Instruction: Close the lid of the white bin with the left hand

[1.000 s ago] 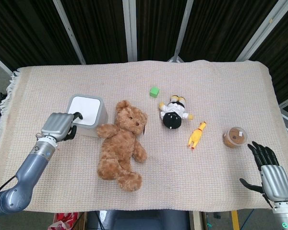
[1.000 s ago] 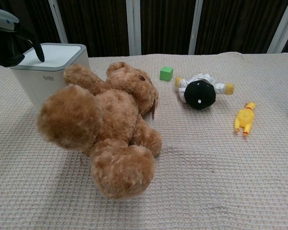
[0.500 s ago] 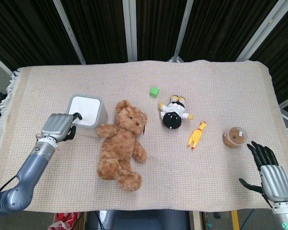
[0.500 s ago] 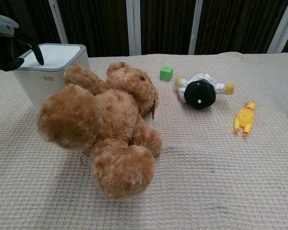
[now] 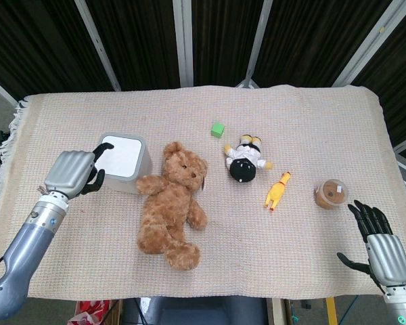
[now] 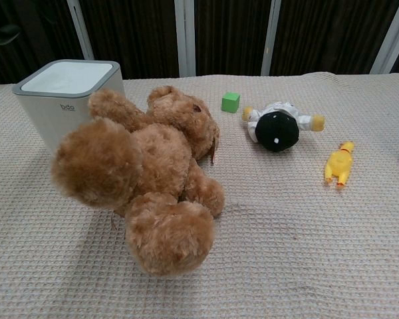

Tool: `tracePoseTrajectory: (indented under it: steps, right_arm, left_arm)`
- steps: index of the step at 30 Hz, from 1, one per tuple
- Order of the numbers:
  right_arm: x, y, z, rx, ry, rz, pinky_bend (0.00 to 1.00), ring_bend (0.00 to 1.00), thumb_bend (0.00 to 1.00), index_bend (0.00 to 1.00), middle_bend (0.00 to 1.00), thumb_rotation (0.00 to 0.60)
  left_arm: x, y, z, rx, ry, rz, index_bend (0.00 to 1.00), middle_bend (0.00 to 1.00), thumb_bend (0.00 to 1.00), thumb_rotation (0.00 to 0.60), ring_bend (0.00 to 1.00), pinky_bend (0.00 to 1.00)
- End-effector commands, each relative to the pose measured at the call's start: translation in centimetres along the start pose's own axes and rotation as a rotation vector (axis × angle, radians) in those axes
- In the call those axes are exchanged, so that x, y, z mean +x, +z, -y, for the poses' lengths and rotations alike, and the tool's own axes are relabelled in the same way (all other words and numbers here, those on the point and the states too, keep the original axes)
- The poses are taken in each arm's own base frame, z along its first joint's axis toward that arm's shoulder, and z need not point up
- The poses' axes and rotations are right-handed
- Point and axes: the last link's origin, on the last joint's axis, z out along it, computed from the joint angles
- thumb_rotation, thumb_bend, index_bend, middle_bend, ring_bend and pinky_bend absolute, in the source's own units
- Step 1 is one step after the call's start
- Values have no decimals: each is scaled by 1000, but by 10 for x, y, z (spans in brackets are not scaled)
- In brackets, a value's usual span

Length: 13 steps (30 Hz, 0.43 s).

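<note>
The white bin (image 5: pixel 125 164) stands at the table's left, and its lid (image 5: pixel 120 154) lies flat and level on top. The chest view shows the same bin (image 6: pixel 66 106) with the lid (image 6: pixel 68 76) seated flush in the grey rim. My left hand (image 5: pixel 71 172) hovers just left of the bin with its fingers curled in and nothing held. One dark fingertip (image 5: pixel 103 146) reaches toward the bin's left edge; I cannot tell whether it touches. My right hand (image 5: pixel 380 245) stays at the front right table edge, its fingers spread and empty.
A brown teddy bear (image 5: pixel 172 203) lies right beside the bin, one paw against its front right corner. Further right are a green cube (image 5: pixel 218 129), a small doll (image 5: pixel 244 160), a yellow rubber chicken (image 5: pixel 277 191) and a brown lidded cup (image 5: pixel 331 194).
My left hand has pulled away from the lid, up and to the left, and has almost left the chest view. The bin, the toys and the right hand have not moved.
</note>
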Motion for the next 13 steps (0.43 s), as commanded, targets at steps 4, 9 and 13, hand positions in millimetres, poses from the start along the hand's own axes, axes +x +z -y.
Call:
tracePoseTrajectory:
  steps: [4, 9, 13]
  right_arm:
    - [0, -1, -2, 1, -31, 6, 0, 0, 192, 0, 0, 600]
    - [1, -2, -2, 5, -36, 10, 0, 0, 191, 0, 0, 600]
    - [4, -2, -4, 9, -75, -10, 0, 0, 192, 0, 0, 600]
  left_arm:
    - [-44, -73, 48, -19, -92, -87, 0, 29, 272, 600, 57, 345]
    - [-84, -117, 82, -30, -141, -114, 0, 0, 113, 600, 0, 64]
    - [-111, -149, 109, -15, -91, -138, 0, 0, 59, 600, 0, 0]
